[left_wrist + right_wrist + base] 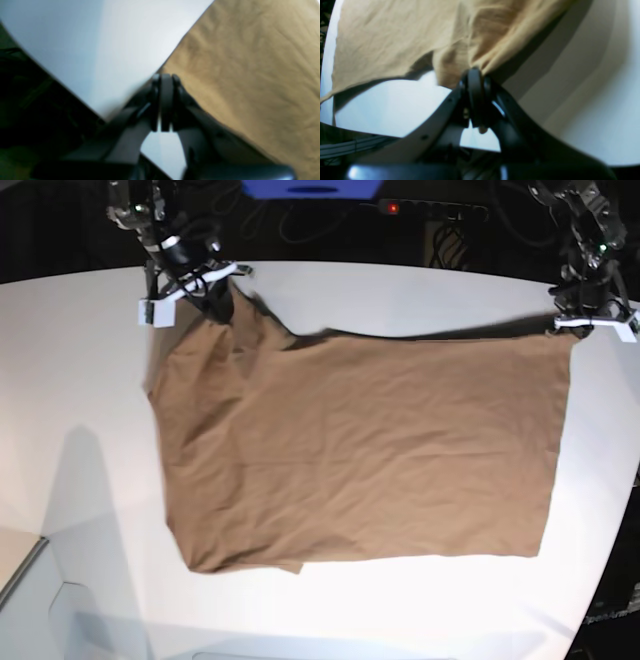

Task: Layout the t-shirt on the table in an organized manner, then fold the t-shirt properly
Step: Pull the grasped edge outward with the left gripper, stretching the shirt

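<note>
1. Nearest us, the t-shirt's (360, 450) near edge lies flat on the table (400, 290), the body spread mid-table.
2. Our right gripper (475, 72) is clamped on a lifted far corner.
3. Our left gripper (165, 76) sits at the opposite far corner; whether it grips, we cannot tell.
4. We judge the cloth light, limp and wrinkle-prone: best taken at corners or hems.

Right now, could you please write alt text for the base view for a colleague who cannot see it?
A brown t-shirt lies spread, mostly flat, on a white table. At its far edge, the right gripper pinches a raised, bunched corner, and the left gripper sits at the opposite far corner.
</note>
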Motion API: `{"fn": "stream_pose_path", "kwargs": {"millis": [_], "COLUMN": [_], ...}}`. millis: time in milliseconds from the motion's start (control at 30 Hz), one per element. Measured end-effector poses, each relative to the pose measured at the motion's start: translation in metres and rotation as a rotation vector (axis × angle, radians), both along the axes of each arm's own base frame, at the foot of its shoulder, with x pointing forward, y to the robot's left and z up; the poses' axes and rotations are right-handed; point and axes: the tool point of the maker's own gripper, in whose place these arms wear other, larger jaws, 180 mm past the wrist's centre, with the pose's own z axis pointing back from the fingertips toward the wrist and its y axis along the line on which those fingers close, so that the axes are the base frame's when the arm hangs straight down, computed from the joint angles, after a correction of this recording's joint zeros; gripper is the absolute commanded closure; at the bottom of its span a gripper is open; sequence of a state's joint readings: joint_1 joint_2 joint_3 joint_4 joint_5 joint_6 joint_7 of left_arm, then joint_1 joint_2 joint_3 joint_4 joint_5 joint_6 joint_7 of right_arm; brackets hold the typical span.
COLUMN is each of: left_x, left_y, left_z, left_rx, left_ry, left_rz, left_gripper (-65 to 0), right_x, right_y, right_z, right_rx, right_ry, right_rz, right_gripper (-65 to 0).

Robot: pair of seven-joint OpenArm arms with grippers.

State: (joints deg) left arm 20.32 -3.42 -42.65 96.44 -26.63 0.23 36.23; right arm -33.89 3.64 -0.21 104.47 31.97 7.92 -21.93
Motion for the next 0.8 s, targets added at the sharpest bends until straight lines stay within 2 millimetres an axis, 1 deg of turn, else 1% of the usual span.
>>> {"fn": "stream_pose_path", "kwargs": {"millis": [33,67,133,200,267,333,433,500,567,633,800], "left_x": [0.001,0.003,0.006,0.006,0.004,0.004,0.001,-0.005,-0.009,-0.013,-0.013], "left_y": [0.000,0.002,0.004,0.003,0.003,0.004,0.015,0.023,0.028,0.034,0.035], "left_z": [0.000,0.003,0.006,0.006,0.004,0.006,0.013,0.015,0.014,0.015,0.016], "left_rx": [-0.001,0.006,0.013,0.011,0.009,0.013,0.028,0.041,0.042,0.047,0.047], "left_ry": [0.001,-0.011,-0.022,-0.022,-0.014,-0.016,-0.033,-0.031,-0.026,-0.026,-0.028], "left_rz": [-0.001,0.000,0.002,0.001,0.001,0.003,0.032,0.053,0.070,0.090,0.094], "left_gripper": [-11.9,-16.5,-24.5,-31.9,-36.5,-39.0,-40.9,-41.4,-41.7,-41.7,-41.7], "right_x": [-0.001,-0.002,-0.007,-0.012,-0.015,-0.018,-0.030,-0.035,-0.033,-0.031,-0.029], "right_y": [0.000,0.000,0.000,0.000,-0.007,-0.025,-0.053,-0.061,-0.060,-0.052,-0.039], "right_z": [-0.001,-0.002,-0.004,-0.006,-0.007,-0.007,-0.010,-0.009,-0.005,-0.005,-0.004], "right_rx": [0.000,0.000,0.000,0.000,-0.008,-0.015,-0.032,-0.041,-0.040,-0.025,-0.004], "right_ry": [0.007,0.012,0.021,0.035,0.042,0.044,0.066,0.067,0.049,0.048,0.045], "right_rz": [0.002,0.004,0.003,0.003,-0.018,-0.085,-0.196,-0.232,-0.234,-0.217,-0.191], "right_gripper": [-1.7,-4.8,-12.1,-21.1,-28.9,-32.6,-32.8,-32.9,-33.1,-33.1,-33.1]}}
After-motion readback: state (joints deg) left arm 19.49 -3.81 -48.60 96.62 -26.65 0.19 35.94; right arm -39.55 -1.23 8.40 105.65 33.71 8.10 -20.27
